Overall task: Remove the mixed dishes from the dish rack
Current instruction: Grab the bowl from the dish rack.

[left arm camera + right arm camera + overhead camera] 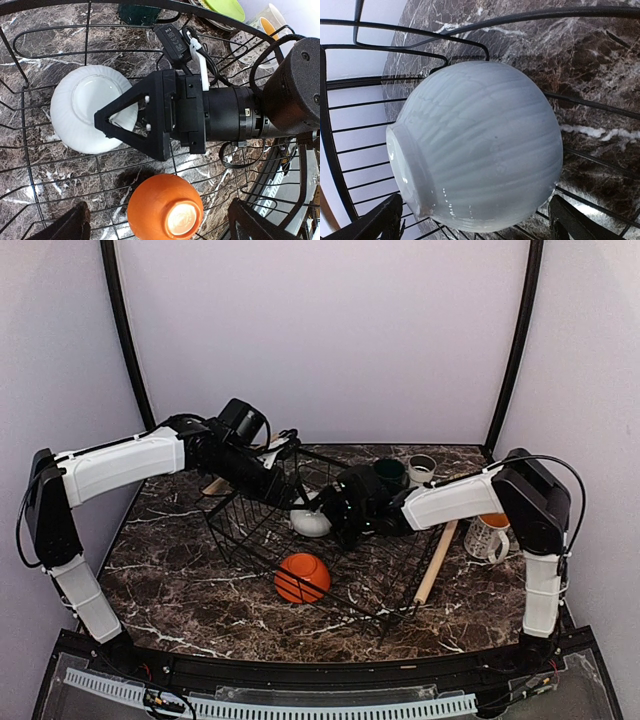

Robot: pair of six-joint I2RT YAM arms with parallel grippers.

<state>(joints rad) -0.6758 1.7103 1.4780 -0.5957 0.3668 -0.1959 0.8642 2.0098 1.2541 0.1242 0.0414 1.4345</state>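
Note:
The dish rack [380, 585] stands mid-table and fills the left wrist view [30, 165]. An upside-down white bowl [310, 522] lies inside it near the far side. An upside-down orange bowl [302, 577] lies at its near side. My right gripper [328, 512] is inside the rack, open, its fingers either side of the white bowl [475, 145], which fills the right wrist view. My left gripper [272, 478] hovers open over the rack. It looks down on the white bowl [90, 110], the orange bowl [165, 210] and the right gripper [120, 122].
A dark green cup [390, 472] and a small white cup [421, 468] stand behind the rack. A patterned mug [487, 536] stands to the right, under my right arm. The white cup's lime-green inside [227, 7] shows beyond the rack. A wooden handle [437, 560] lines the rack's right side.

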